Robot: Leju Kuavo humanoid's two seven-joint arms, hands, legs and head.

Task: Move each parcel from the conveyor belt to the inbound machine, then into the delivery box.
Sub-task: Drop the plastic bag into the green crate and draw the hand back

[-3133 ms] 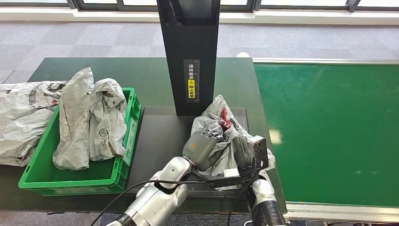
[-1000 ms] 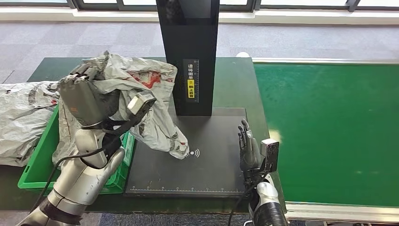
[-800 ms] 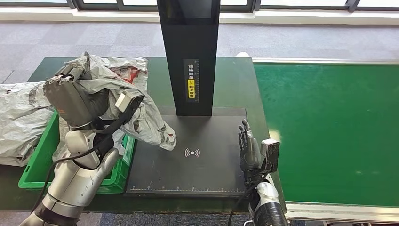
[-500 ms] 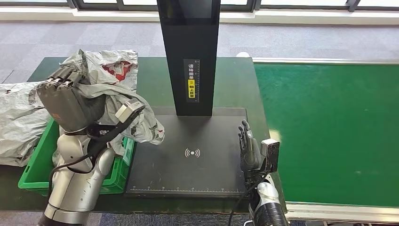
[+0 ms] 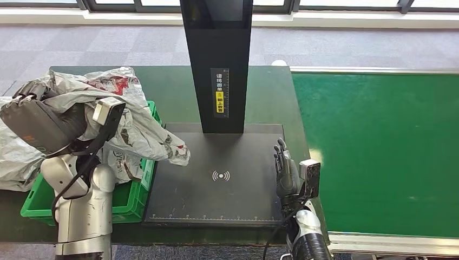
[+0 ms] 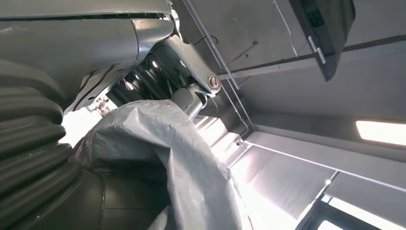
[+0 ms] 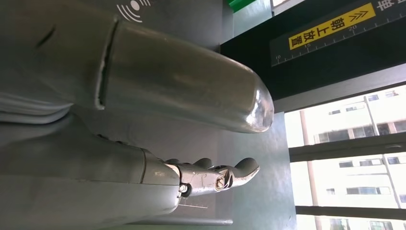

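Grey plastic parcel [image 5: 130, 116] is hanging from the left hand [image 5: 38, 122], gripped above the green crate [image 5: 138, 197], its tail trailing beyond the crate; the right hand [image 5: 285, 170] is idling open-fingered, well apart.

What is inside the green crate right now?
The green crate holds grey parcel bags, partly visible by its right wall. The left hand and the grey parcel it holds above cover most of the interior, so the count cannot be told.
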